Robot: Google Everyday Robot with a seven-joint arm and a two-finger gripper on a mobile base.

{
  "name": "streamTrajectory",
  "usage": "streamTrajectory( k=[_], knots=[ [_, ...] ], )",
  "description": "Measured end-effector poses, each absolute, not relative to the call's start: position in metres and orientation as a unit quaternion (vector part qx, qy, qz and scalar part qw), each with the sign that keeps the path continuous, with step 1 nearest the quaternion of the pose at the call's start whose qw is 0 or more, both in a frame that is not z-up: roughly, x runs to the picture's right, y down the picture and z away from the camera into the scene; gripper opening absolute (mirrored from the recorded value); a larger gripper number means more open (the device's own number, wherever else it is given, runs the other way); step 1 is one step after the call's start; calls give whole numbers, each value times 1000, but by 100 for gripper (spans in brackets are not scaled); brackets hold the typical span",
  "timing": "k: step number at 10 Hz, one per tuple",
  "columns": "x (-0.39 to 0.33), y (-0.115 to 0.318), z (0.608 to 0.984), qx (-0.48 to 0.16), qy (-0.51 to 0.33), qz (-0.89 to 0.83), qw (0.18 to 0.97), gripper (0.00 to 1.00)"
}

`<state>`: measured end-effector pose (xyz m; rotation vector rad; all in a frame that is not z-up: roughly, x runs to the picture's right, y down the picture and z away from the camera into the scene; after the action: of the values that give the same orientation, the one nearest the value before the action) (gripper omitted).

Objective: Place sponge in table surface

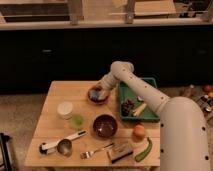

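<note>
The blue sponge [95, 92] lies in a small brown bowl [97, 98] at the back middle of the light wood table surface [52, 127]. My gripper [101, 88] is right at the bowl, down over the sponge, with the arm reaching in from the lower right. I cannot tell whether it touches the sponge; the gripper hides part of it.
A green tray [150, 116] with grapes and other food lies right of the bowl. A dark red bowl [105, 125], white cup [65, 109], green cup [76, 121], scoop [60, 145], fork [97, 150], tan block [120, 151], orange [138, 131] and green vegetable [144, 150] stand in front.
</note>
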<state>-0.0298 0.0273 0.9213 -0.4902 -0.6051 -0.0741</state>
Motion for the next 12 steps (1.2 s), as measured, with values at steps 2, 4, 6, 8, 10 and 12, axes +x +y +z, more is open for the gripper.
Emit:
streamTrajectory(
  k=[2,4,6,8,10,12],
  knots=[
    [-34,32,927,-245,-298,-38,922,62],
    [-33,34,930,-248,-299,-37,921,62],
    [-34,36,933,-251,-300,-37,920,62],
    [-35,38,936,-254,-300,-38,919,62],
    [-33,39,940,-257,-299,-36,918,62],
    [-31,41,945,-260,-297,-33,918,62]
  ],
)
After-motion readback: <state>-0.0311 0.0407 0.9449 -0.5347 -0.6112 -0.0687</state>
